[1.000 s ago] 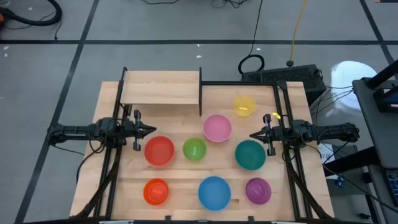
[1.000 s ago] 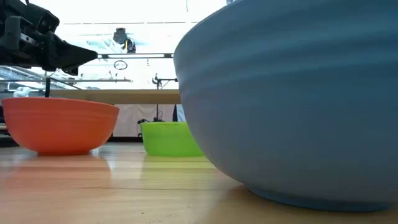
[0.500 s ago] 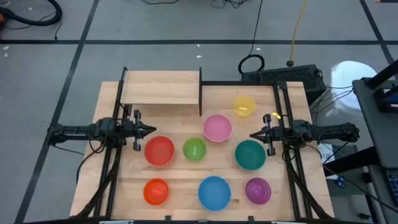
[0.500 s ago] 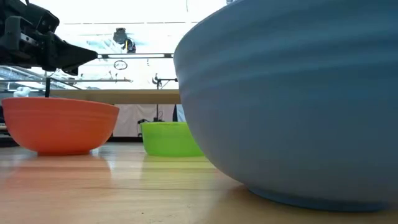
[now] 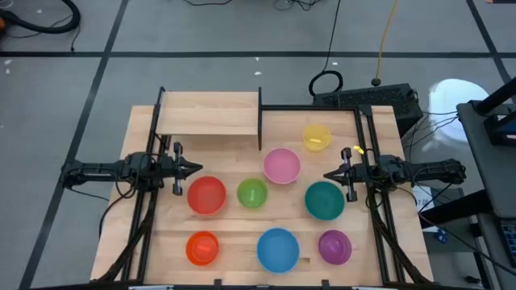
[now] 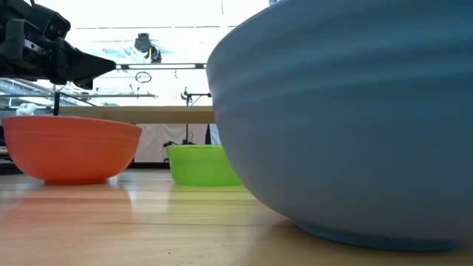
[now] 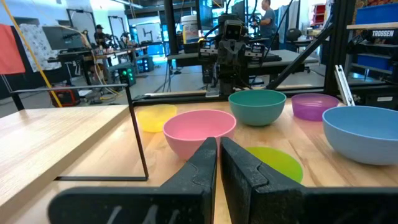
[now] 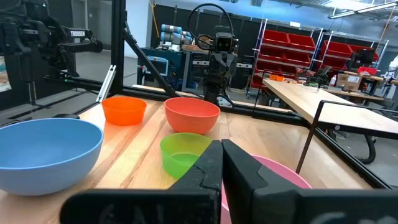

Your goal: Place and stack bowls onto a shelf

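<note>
Left arm: extended level from the left edge of the desk, pointing inward. Left gripper (image 5: 196, 168): held above the desk, fingers (image 7: 199, 163) pressed together, nothing between them.

Right arm: extended level from the right edge, mirroring the left and facing it. Right gripper (image 5: 328, 175): above the desk, fingers (image 8: 208, 163) closed, empty.

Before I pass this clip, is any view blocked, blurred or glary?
Low view: the blue bowl sits right at the lens, soft and filling the right side, with bright windows behind. High view: even light, all bowls clear. Left wrist view: its own tool is blurred up close; the pink bowl is sharp.
</note>
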